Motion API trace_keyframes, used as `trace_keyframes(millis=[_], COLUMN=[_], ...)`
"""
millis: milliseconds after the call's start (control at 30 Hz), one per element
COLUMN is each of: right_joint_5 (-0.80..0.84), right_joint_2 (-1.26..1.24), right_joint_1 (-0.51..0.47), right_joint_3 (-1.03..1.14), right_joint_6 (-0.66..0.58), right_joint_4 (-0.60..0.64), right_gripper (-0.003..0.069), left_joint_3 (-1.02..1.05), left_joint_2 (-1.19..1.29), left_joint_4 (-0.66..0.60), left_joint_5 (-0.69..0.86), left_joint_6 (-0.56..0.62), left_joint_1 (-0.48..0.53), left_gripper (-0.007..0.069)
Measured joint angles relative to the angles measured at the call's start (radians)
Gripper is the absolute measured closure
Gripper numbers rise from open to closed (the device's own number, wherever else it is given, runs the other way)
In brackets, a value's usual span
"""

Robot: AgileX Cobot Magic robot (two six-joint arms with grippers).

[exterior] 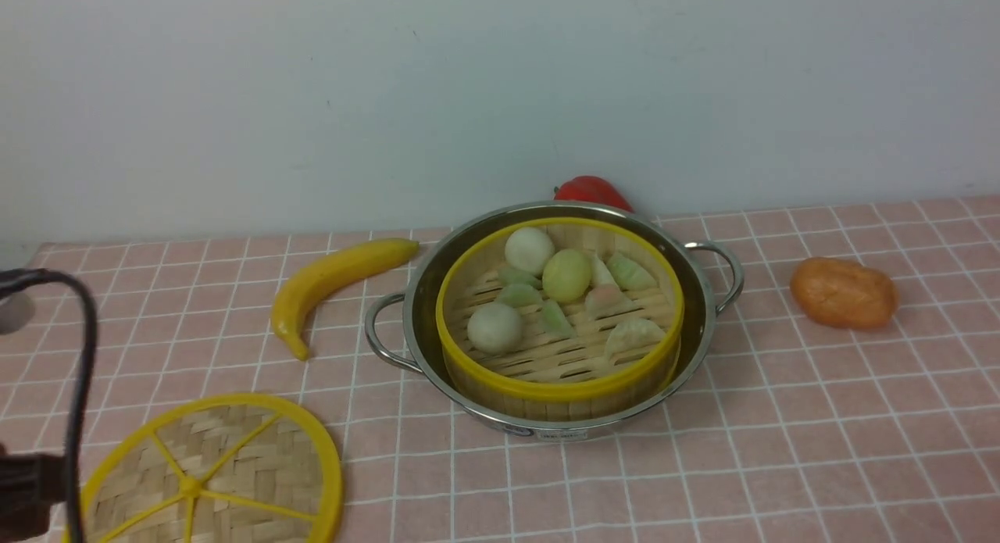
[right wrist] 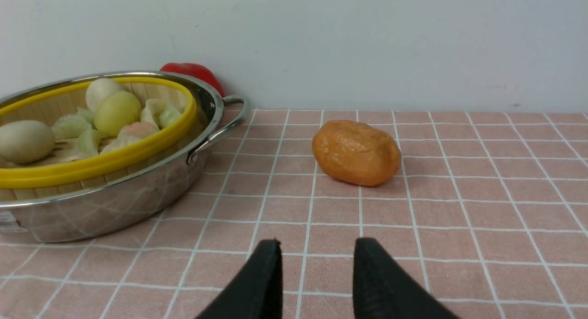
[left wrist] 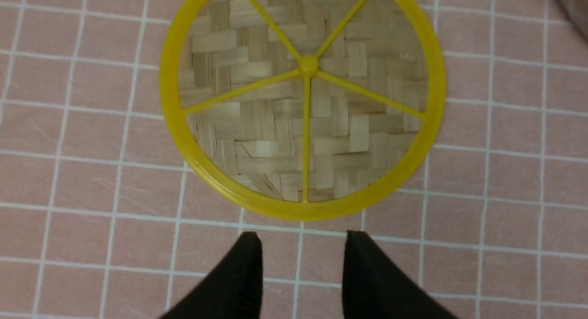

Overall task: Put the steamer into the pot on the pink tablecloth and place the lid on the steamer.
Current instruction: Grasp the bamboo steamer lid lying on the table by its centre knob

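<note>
Covering the whole work surface, the pink tablecloth (exterior: 820, 418) lies flat. The pot (exterior: 423, 302) stands upright at centre, mouth up, its two handles on a line running from near-left to far-right. The steamer (exterior: 558, 391) sits inside the pot, open side up, holding buns and dumplings (exterior: 566, 276). The lid (exterior: 226, 449) lies flat on the cloth, spoked face up, near-left of the pot and well apart from it. Its near edge is cut off in the front view, and part of its rim in the left wrist view.

Left gripper (left wrist: 303, 236): fingers apart, empty, well above the lid's rim, not touching. Right gripper (right wrist: 318, 243): fingers apart, empty, well away from the pot. A red vegetable (exterior: 591, 191) is mostly hidden behind the pot.
</note>
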Motion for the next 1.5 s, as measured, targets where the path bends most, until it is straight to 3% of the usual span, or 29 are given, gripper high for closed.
trace_keyframes(millis=[233,333,500,667,1033,1200,1400,1500], right_joint_5=[0.000,0.000,0.000,0.000,0.000,0.000,0.000,0.000], right_joint_2=[0.000,0.000,0.000,0.000,0.000,0.000,0.000,0.000], right_joint_1=[0.000,0.000,0.000,0.000,0.000,0.000,0.000,0.000], right_joint_3=[0.000,0.000,0.000,0.000,0.000,0.000,0.000,0.000], right_joint_6=[0.000,0.000,0.000,0.000,0.000,0.000,0.000,0.000], right_joint_4=[0.000,0.000,0.000,0.000,0.000,0.000,0.000,0.000], right_gripper=[0.0419,0.0419,0.0419,0.0419,0.0419,0.0419,0.0419,0.0419], left_joint_3=[-0.071,-0.117,-0.144,-0.148,-0.149,-0.149,-0.151,-0.160], left_joint_2=[0.414,0.535,0.632,0.652,0.760,0.788,0.802,0.801], left_joint_4=[-0.035,-0.067,-0.090,-0.127,-0.123,-0.097,-0.060,-0.048], left_joint_5=[-0.153,-0.171,-0.164,-0.179,-0.217,-0.231,-0.211,-0.192], left_joint_6=[0.094,0.193,0.421,0.509,0.511,0.431,0.331,0.324], left_joint_1=[0.000,0.000,0.000,0.000,-0.004,-0.004,-0.006,-0.008], left_gripper=[0.0382,0.0382,0.0382,0.0382,0.0382,0.0384,0.0510,0.0510])
